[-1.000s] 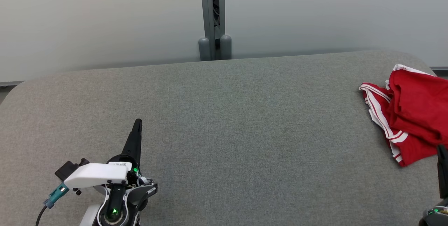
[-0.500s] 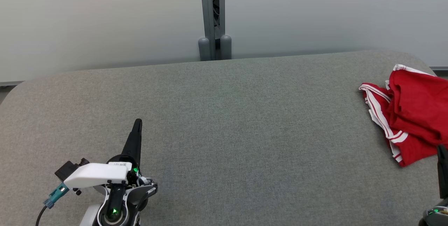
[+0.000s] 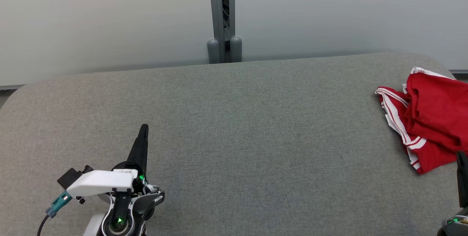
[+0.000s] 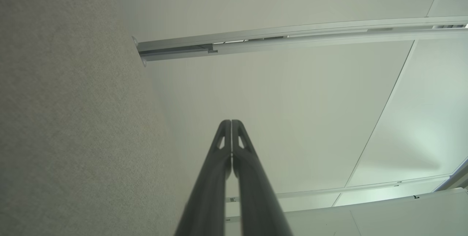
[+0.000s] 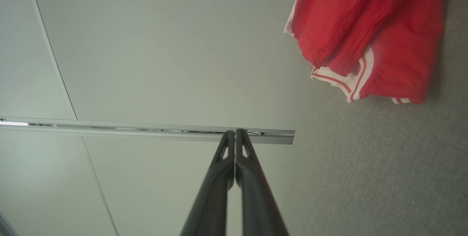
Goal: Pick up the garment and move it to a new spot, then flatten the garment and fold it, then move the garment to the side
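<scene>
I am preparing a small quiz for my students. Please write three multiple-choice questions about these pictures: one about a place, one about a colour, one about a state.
1. Where does the garment lie on the grey surface?
A. at the robot's right edge
B. in the middle
C. at the robot's left edge

2. What colour is the trim of the garment?
A. black
B. white
C. yellow

3. How do the fingers of the left gripper stand?
A. wide apart
B. closed on the cloth
C. pressed together, holding nothing

Answers:
1 A: the head view shows it at the far right of the surface.
2 B: white stripes run along the red hems.
3 C: the left wrist view shows the two fingers touching, with nothing between them.
</scene>
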`<state>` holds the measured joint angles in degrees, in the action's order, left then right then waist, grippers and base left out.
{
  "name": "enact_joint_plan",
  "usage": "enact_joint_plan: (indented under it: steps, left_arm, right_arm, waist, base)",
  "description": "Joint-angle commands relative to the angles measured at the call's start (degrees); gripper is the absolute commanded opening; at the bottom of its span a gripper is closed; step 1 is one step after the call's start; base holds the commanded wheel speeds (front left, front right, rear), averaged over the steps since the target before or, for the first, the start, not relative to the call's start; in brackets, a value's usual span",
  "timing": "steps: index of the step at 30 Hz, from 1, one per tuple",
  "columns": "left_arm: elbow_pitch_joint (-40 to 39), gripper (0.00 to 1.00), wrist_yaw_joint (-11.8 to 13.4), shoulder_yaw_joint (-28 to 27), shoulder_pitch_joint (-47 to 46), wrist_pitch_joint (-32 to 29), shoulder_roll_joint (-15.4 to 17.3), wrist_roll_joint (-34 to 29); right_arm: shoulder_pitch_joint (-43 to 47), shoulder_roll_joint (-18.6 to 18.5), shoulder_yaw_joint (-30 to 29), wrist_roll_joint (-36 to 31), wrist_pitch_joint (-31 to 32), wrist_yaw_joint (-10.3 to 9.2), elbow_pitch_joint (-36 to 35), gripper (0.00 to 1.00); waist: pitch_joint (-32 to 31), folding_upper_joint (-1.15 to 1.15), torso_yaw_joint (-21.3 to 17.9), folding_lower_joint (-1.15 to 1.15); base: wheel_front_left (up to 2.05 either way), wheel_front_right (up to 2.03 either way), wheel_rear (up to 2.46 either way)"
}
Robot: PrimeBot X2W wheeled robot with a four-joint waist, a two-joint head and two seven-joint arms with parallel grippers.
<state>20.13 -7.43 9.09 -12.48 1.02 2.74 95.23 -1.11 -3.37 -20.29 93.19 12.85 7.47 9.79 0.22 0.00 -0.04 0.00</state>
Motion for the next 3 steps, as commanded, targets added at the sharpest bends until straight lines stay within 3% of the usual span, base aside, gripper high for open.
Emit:
enact_joint_plan:
  steps: [1, 3]
  left_arm:
    - [-0.02, 0.00, -0.21, -0.07, -1.14, -0.21, 0.26, -0.14]
    - [-0.02, 0.00, -0.21, -0.07, -1.14, -0.21, 0.26, -0.14]
  right_arm:
    - [-0.04, -0.05, -0.32, -0.27, 0.30, 0.04, -0.30, 0.00]
    - [-0.05, -0.04, -0.33, -0.28, 0.31, 0.04, -0.30, 0.00]
  waist:
    - [0.00, 0.00, 0.00, 0.00]
    - [0.00, 0.00, 0.00, 0.00]
  base:
    - [0.00, 0.00, 0.00]
    - [0.00, 0.00, 0.00]
